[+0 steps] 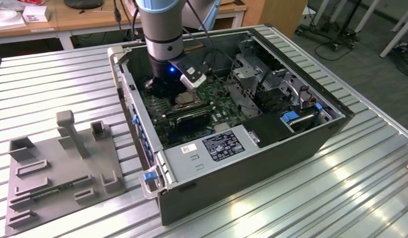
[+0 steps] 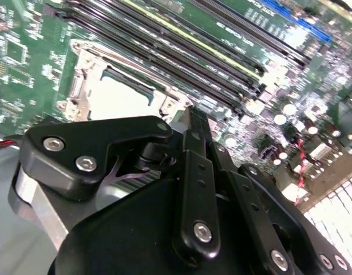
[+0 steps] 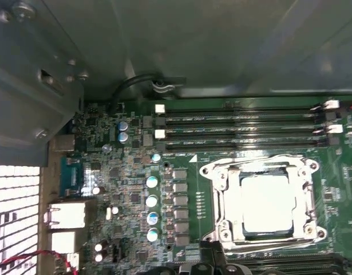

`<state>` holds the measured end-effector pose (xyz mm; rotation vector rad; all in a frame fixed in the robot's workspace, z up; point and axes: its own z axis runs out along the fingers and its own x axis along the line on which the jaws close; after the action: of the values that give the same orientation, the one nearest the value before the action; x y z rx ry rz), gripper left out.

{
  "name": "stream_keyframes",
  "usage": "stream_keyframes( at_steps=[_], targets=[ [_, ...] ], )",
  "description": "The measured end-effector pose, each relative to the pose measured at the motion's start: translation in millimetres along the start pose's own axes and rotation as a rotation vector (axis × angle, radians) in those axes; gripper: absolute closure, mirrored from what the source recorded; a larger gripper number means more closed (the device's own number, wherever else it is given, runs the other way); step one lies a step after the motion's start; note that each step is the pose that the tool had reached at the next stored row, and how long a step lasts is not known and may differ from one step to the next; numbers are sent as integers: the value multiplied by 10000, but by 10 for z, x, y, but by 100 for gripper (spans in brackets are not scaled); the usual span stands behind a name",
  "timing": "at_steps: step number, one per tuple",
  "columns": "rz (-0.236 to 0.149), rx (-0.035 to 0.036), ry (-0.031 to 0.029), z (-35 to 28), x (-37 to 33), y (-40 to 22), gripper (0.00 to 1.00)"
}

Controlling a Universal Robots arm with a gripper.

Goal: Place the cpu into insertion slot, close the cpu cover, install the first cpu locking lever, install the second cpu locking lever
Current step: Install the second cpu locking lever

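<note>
Inside the open computer case, the tool is hovering just above the processor socket.

Exterior view: the arm is reaching down into the computer case (image 1: pixel 257 148), which is lying on its side on the ribbed metal counter (image 1: pixel 58 84); the tool (image 1: pixel 169 90) is hanging over the green motherboard (image 1: pixel 217 101), just beside the insertion slot (image 1: pixel 186 100), and a grey fixture plate (image 1: pixel 58 173) is sitting on the counter toward the exterior view's left. Second wrist view: the tool's black fingers (image 2: pixel 194 172) are pointing at the socket edge, seemingly closed together with nothing between them, though this cannot be told for certain. First wrist view: the cpu (image 3: pixel 268 203) is lying seated in the slot, its bright metal top showing through the window of the cpu cover (image 3: pixel 221 197), which is lying flat around it, beside the long memory slots (image 3: pixel 238 129).
</note>
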<state>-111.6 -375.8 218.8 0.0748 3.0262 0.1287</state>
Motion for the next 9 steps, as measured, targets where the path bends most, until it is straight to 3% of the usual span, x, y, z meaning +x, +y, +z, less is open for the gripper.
stream_keyframes(
  at_steps=[1,2,3,5,6,9],
  targets=[
    [9,7,114,0,-1,0,90],
    [13,9,163,0,-1,0,90],
    [23,15,274,1,-2,0,90],
    [48,31,575,4,-6,0,90],
    [54,36,647,3,-6,0,90],
    [60,40,723,4,-6,0,90]
  ],
)
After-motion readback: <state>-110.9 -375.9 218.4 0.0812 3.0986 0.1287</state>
